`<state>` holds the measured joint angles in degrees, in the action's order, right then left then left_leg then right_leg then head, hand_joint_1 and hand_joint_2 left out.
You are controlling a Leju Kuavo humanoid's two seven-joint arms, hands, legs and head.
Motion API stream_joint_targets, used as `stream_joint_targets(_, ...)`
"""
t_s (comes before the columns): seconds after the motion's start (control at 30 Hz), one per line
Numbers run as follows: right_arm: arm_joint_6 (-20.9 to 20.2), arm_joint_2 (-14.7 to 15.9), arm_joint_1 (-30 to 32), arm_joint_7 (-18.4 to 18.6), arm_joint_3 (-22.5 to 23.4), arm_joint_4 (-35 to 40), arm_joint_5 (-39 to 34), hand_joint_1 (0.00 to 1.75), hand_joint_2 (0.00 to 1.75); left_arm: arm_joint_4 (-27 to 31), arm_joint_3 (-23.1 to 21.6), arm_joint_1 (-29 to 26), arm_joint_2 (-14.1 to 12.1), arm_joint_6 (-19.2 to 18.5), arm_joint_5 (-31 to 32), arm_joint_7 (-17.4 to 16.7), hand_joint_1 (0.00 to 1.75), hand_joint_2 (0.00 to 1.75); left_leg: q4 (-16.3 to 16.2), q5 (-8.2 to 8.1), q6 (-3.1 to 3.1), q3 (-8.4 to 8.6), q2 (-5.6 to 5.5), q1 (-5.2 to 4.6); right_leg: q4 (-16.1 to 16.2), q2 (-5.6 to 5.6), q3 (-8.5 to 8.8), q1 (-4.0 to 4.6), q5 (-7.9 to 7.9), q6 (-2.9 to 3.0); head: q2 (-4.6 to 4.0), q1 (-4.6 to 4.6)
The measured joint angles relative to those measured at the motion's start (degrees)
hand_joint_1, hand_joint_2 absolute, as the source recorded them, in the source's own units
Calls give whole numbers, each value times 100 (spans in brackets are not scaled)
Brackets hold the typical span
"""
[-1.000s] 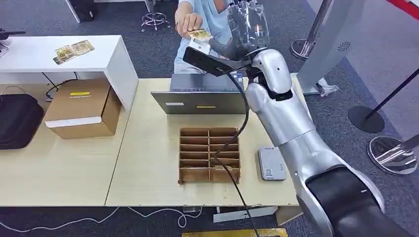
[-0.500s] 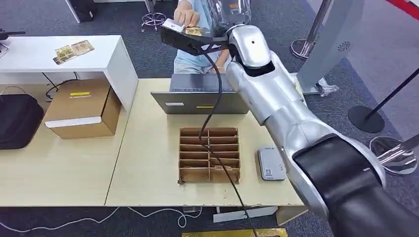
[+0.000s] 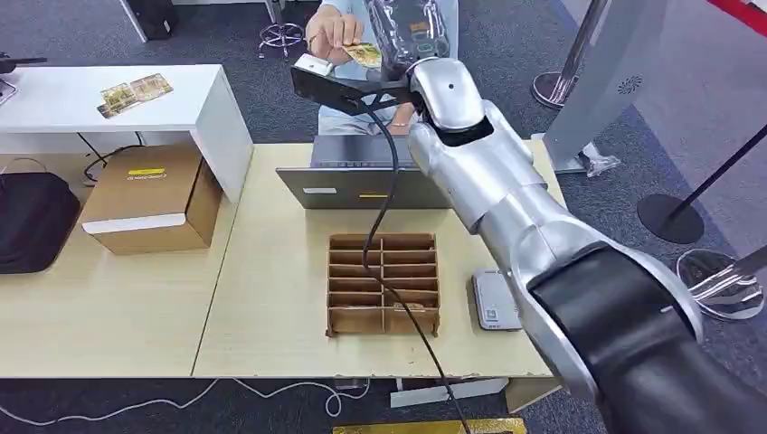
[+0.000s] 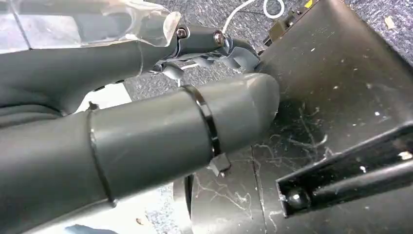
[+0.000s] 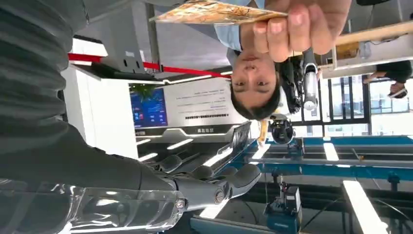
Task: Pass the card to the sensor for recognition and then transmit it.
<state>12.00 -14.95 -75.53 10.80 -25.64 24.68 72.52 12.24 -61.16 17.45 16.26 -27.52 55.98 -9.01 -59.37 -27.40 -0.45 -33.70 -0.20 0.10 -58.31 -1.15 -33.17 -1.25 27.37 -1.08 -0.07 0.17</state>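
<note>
A person's hand (image 3: 333, 30) holds a yellow patterned card (image 3: 364, 55) behind the table's far side. In the right wrist view the card (image 5: 214, 12) is pinched only by that person's fingers (image 5: 292, 29). My right hand (image 3: 409, 25) is raised high beside the card; its fingers (image 5: 209, 181) are stretched out, apart from the card and holding nothing. The grey card sensor (image 3: 497, 300) lies on the table near its right end. My left hand (image 4: 146, 141) hangs with its thumb out and nothing in it.
A brown divided cardboard tray (image 3: 383, 283) sits mid-table, a laptop (image 3: 366, 176) behind it. A cardboard box (image 3: 152, 197) and a black bag (image 3: 32, 217) stand at the left. More cards (image 3: 136, 92) lie on the white desk. A black cable (image 3: 380, 226) hangs from my right wrist.
My right arm has swung left and its hand has come closer to the person's hand with the card. The person still holds the card.
</note>
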Motion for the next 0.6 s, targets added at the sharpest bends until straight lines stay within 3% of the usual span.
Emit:
stream_joint_targets(0.43, -4, 15, 0, -53, 2, -199, -28, 0, 175, 0, 144, -41, 0, 116, -149, 13, 0, 0, 0, 0, 0, 1, 0, 0, 0, 0, 0, 0, 0, 0, 0, 0)
stream_joint_targets(0.47, -4, 15, 1, -52, 2, -203, -31, 65, 175, 0, 151, -43, -2, 118, -160, 13, 0, 0, 0, 0, 0, 1, 0, 0, 0, 0, 0, 0, 0, 0, 0, 0)
stream_joint_targets(0.5, -2, 17, 1, -52, 2, -210, -37, 175, 175, 0, 166, -46, -2, 127, -181, 13, 0, 0, 0, 0, 0, 1, 0, 0, 0, 0, 0, 0, 0, 0, 0, 0)
stream_joint_targets(0.6, 2, 22, 1, -59, 4, -212, -39, 175, 175, 0, 192, -56, -2, 166, -223, 13, 0, 0, 0, 0, 0, 1, 0, 0, 0, 0, 0, 0, 0, 0, 0, 0)
